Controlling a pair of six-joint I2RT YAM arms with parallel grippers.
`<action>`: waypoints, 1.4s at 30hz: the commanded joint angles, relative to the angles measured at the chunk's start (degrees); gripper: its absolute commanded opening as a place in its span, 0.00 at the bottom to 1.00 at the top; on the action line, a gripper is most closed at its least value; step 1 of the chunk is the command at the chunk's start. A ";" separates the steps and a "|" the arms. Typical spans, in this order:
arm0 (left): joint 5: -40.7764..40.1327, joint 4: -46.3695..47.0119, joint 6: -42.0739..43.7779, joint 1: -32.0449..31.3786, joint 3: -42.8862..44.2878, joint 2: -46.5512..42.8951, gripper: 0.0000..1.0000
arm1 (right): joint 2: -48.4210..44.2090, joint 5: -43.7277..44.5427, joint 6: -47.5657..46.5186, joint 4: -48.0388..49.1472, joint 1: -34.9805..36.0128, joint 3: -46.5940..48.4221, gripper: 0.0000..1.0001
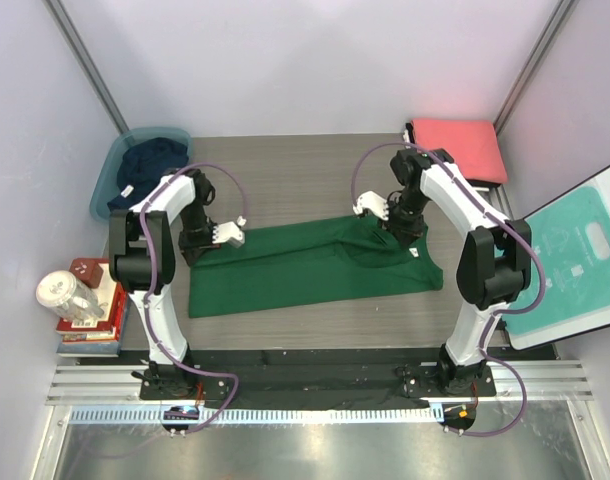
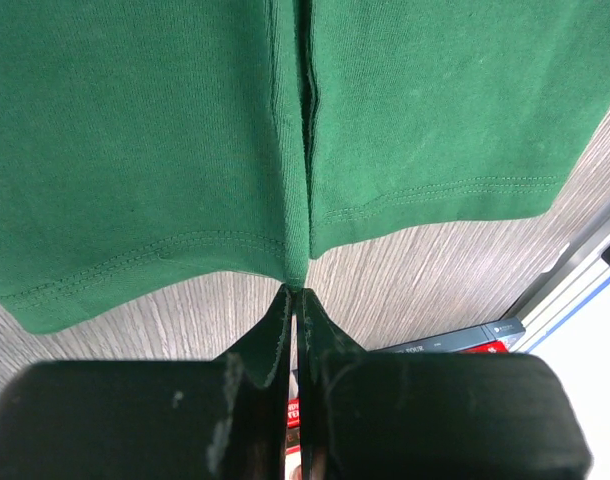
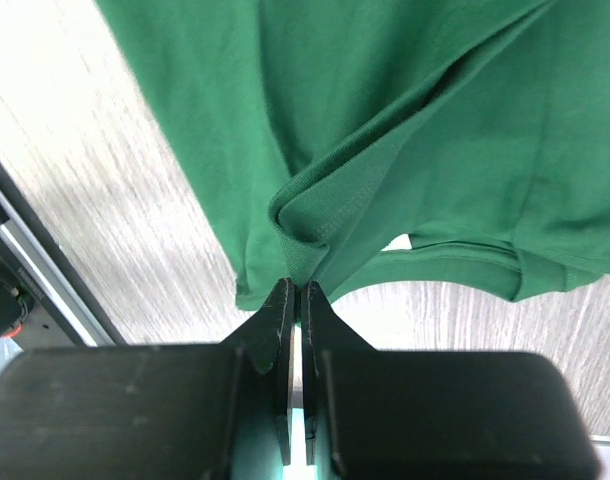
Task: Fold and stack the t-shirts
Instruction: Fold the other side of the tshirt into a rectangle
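Top external: dark green t-shirt [image 1: 315, 268] lies long axis left-right on table [image 1: 285, 170] between arms, left gripper [image 1: 237, 235] pinched shut on its hem end, right gripper [image 1: 363, 210] pinched on collar end.

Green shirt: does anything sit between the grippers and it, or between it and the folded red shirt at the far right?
Nothing visible. The left gripper and right gripper are shut on the green shirt; only the right arm hangs above the table between it and the red shirt.

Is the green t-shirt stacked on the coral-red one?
No, the green t-shirt lies mid-table, apart from the coral-red one in the far corner.
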 commanded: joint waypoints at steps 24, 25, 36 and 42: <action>-2.30 -8.06 2.22 -0.34 -7.38 -4.94 0.02 | -7.56 8.70 -4.65 -9.69 6.50 -14.81 0.08; -2.22 -7.89 2.22 -0.34 -7.47 -4.77 0.04 | -7.47 9.40 -4.73 -9.78 6.76 -15.77 0.13; -4.95 -4.90 1.08 0.72 -4.85 -5.21 0.54 | -8.44 16.18 -3.60 -7.32 8.00 -18.61 0.41; 1.99 -6.39 -2.52 2.30 7.11 -4.33 0.59 | -4.14 4.86 1.58 -5.91 3.70 -3.35 0.41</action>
